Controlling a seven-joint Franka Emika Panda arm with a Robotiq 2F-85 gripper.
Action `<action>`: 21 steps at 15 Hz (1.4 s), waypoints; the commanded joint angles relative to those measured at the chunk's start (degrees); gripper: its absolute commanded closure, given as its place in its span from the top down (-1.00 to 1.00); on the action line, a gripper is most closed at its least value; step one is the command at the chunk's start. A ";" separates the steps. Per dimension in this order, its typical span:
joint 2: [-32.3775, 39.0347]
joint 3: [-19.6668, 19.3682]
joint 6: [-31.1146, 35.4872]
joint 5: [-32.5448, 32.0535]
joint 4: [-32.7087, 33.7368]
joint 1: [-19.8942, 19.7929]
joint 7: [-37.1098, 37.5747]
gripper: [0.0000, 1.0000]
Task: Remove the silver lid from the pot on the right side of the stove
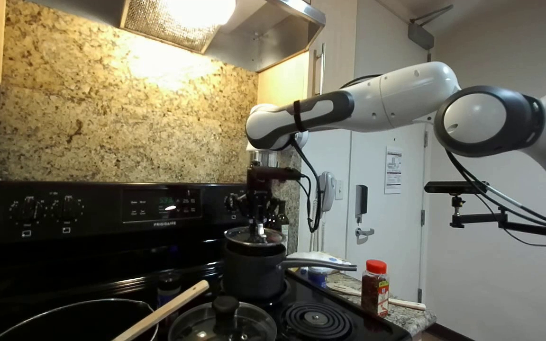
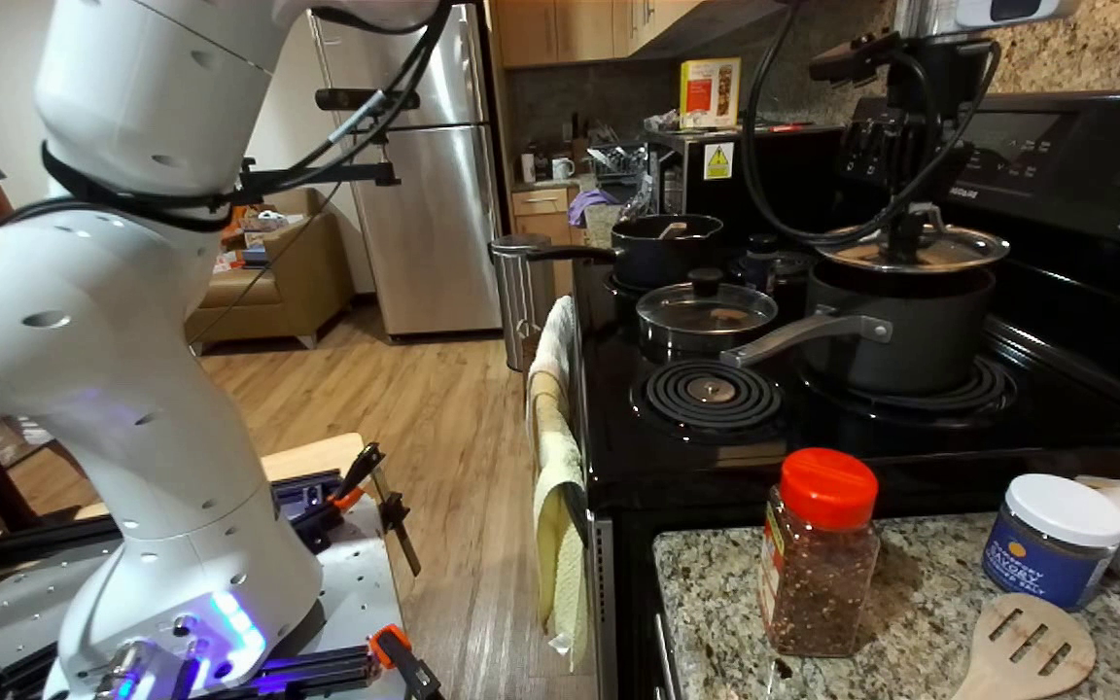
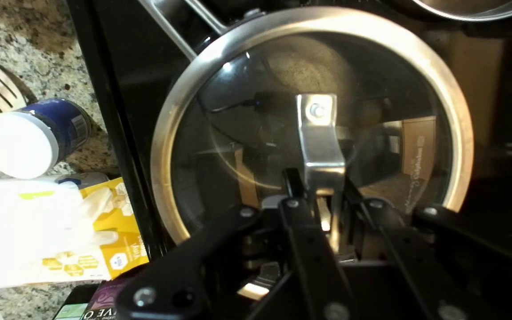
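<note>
While my fingers (image 3: 294, 183) grip the metal handle (image 3: 320, 142) of the silver lid (image 3: 260, 124), I hold it just above the dark pot (image 2: 895, 335), which stands on a coil burner (image 2: 993, 387) of the stove (image 2: 1075, 423) near the back panel (image 1: 102, 208).

The lid (image 3: 320, 133) — clear glass, silver rim — hangs just above the dark pot (image 2: 895, 335) on the black stove (image 2: 1085, 413).

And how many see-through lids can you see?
2. The metal-handled lid is in the jaws, over the pot; the black-knobbed lid sits between the big pan and a front burner. Another could be hidden.
</note>
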 commanded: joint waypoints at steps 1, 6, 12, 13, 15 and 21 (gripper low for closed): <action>-1.84 0.78 -3.78 0.15 1.33 -0.18 -3.48 -0.76; -6.46 0.81 -6.13 -1.94 -3.23 1.86 -6.87 -0.76; -14.86 1.71 3.07 -6.20 -20.88 5.30 -11.68 -0.76; -16.19 1.98 5.09 -6.85 -23.93 5.75 -12.56 -0.76; -18.98 2.61 9.74 -7.02 -29.94 5.98 -13.49 -0.76; -14.61 2.76 7.69 -5.92 -25.43 5.73 -11.78 -0.59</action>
